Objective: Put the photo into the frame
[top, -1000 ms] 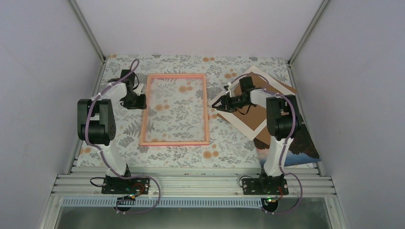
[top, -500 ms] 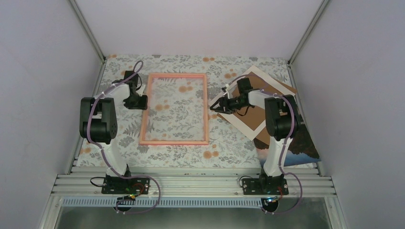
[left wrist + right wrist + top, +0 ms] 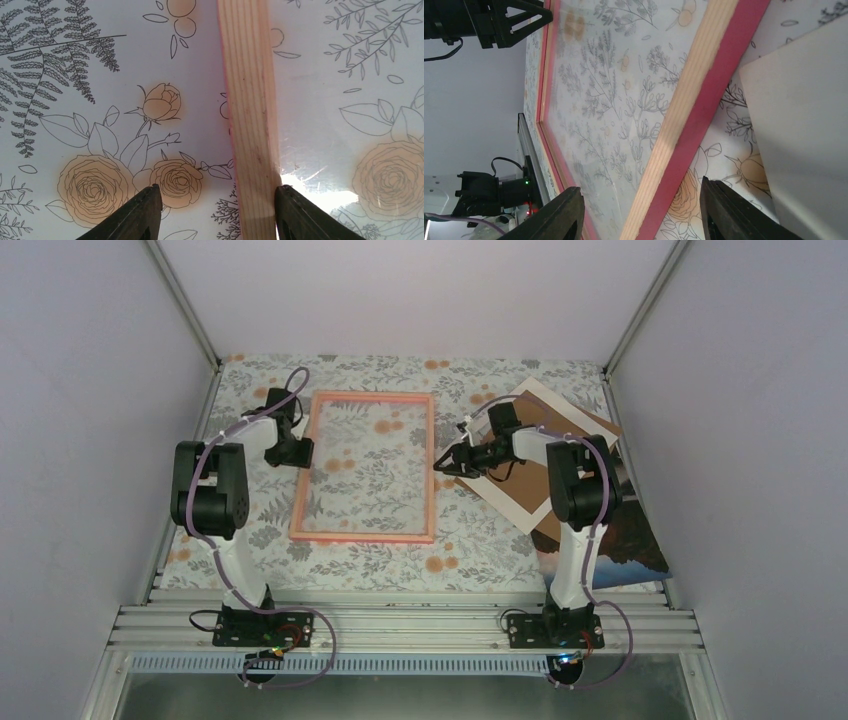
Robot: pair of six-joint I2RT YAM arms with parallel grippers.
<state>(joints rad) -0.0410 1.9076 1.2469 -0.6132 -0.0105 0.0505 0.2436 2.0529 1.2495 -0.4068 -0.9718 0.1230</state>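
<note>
The pink frame (image 3: 365, 537) lies flat mid-table with the floral cloth showing through its clear pane. My left gripper (image 3: 299, 452) is open astride its left rail; in the left wrist view (image 3: 217, 190) the pale wood rail (image 3: 249, 115) runs between the jaws, close to the right finger. My right gripper (image 3: 441, 464) is open astride the right rail; in the right wrist view (image 3: 639, 195) the pink-edged rail (image 3: 696, 112) passes between the jaws. The photo (image 3: 635, 545) lies at the near right, partly hidden under the board and behind the right arm.
A white border mat (image 3: 500, 495) lies just right of the frame on a brown backing board (image 3: 590, 424); the mat's corner shows in the right wrist view (image 3: 804, 130). Booth walls close in on both sides. The arm bases sit on the metal rail at the near edge.
Both grippers have moved inward to the frame: the left one down and right onto the left rail, the right one left onto the right rail. The frame's top has shifted slightly right.
</note>
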